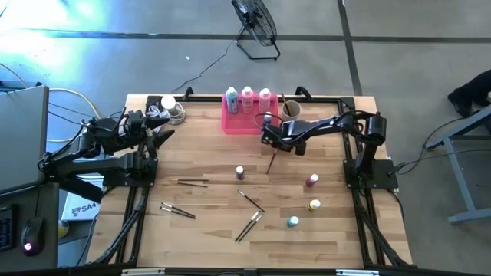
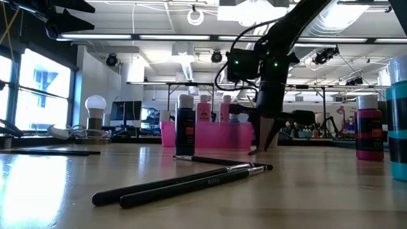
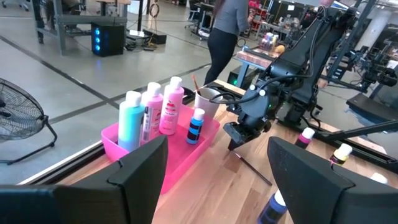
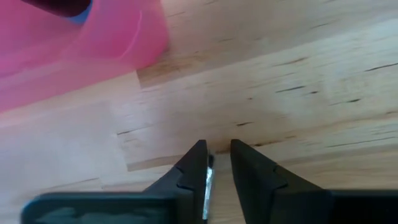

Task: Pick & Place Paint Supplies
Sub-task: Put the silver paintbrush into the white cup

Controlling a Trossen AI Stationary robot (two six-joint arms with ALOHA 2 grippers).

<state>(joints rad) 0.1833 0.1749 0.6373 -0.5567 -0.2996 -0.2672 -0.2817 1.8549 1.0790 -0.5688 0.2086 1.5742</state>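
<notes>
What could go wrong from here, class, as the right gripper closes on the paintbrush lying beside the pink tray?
1. The right gripper has its fingertips at the table, pinching only a thin sliver of the paintbrush; it might slip out when lifted.
2. The pink tray sits close by, so a swinging brush could bump it or the small blue bottle inside.

Pink tray (image 4: 74,43) cut off at the right wrist picture's edge, blurred. Tiny blue bottle (image 4: 78,9) mostly out of frame. Brush (image 4: 208,186) between right gripper (image 4: 216,155) fingertips nearly hidden; grip uncertain. Teal bottle (image 2: 397,130) cropped in low view.
</notes>
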